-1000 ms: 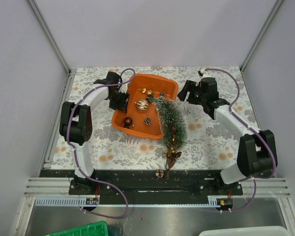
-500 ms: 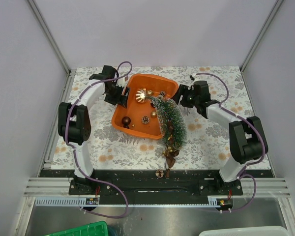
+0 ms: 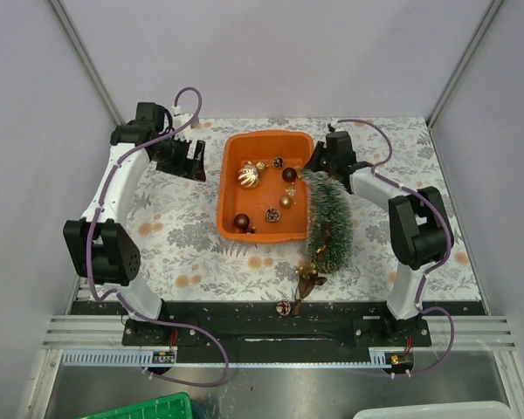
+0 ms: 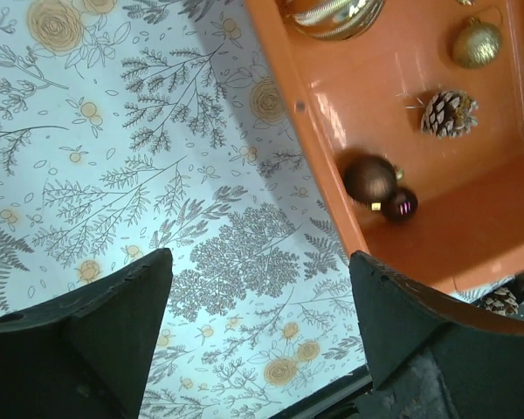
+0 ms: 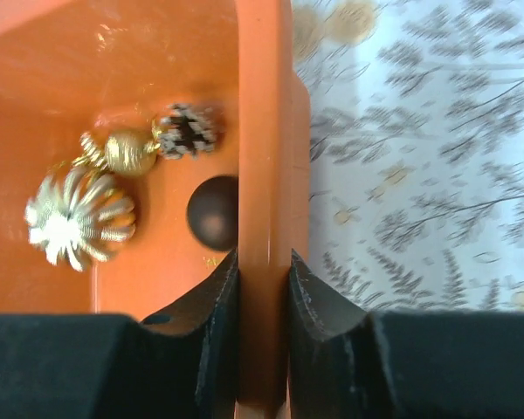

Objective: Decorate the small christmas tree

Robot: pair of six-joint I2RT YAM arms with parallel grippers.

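Since a second ago the rectangular orange plastic tray (image 3: 271, 136) has swung square, and my left tool (image 3: 182, 160) has backed off over the far-left floral-patterned counter (image 3: 183, 236), spread wide and empty. My right tool (image 5: 264, 262) is pinching the tray's right rim, in my judgement to steady or reposition it. The slim frosted green bottle-brush christmas tree (image 3: 327, 214) lies flat alongside the tray's right wall, tip toward that tool.

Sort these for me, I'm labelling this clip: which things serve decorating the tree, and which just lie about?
Job: small christmas tree; orange tray with its ornaments; right gripper, clamped on the tray rim.
Lying about: green bin; white bin, both beyond the table's near edge.
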